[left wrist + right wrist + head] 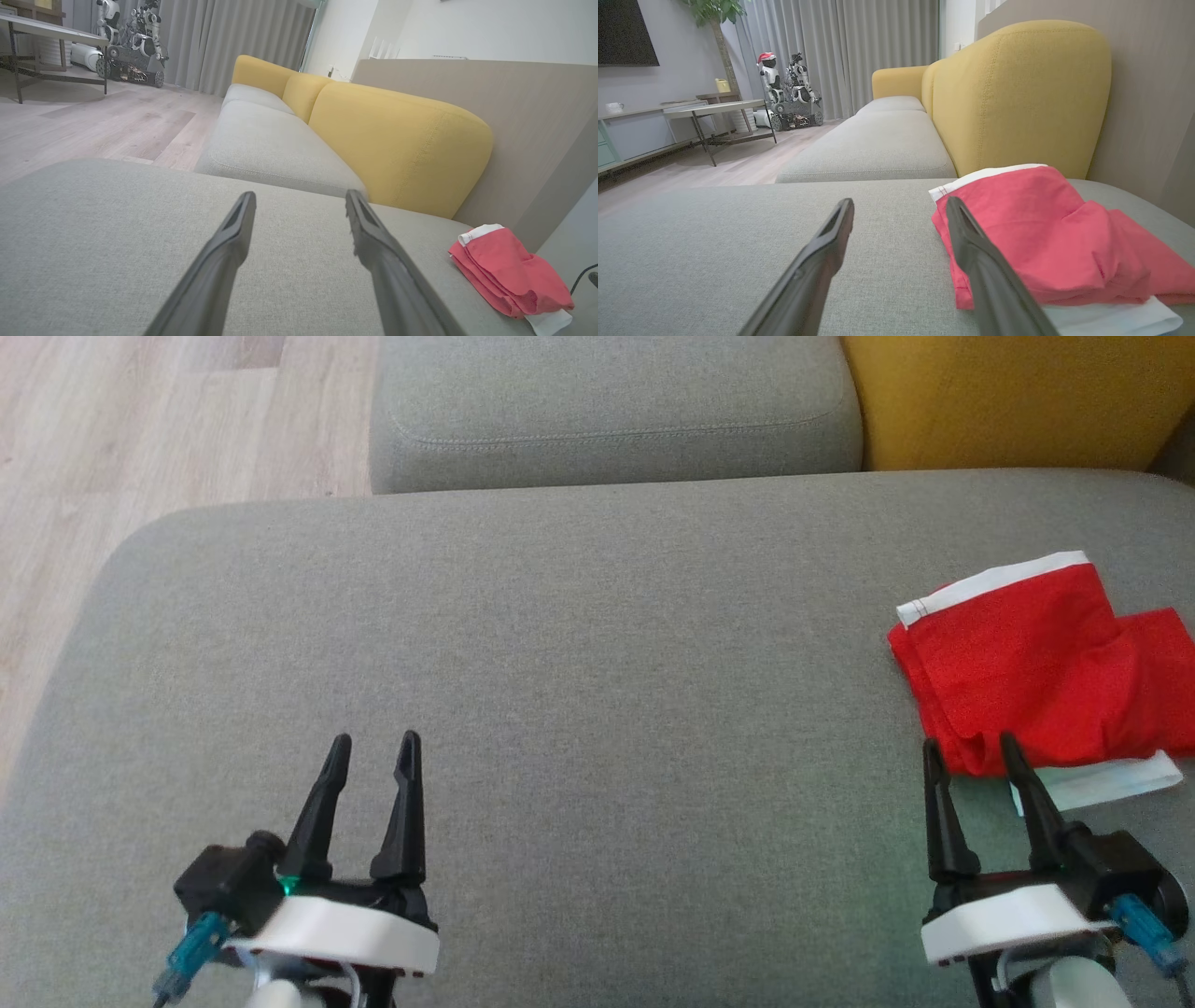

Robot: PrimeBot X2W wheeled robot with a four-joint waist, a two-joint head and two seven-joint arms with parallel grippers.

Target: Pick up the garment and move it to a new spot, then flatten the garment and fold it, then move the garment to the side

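The garment (1036,663) is red with white trim, folded into a compact bundle at the right edge of the grey sofa seat (597,691). It also lies at the far right in the left wrist view (509,275) and fills the right half of the right wrist view (1045,233). My right gripper (971,747) stands open just in front of the garment's near edge, one fingertip overlapping its hem. My left gripper (373,742) is open over bare cushion at the lower left, far from the garment. Both hold nothing.
A second grey seat cushion (607,411) lies beyond, with a yellow backrest (1018,401) at the upper right. Wooden floor (140,420) is to the left. A low table (714,109) and another robot (784,88) stand across the room.
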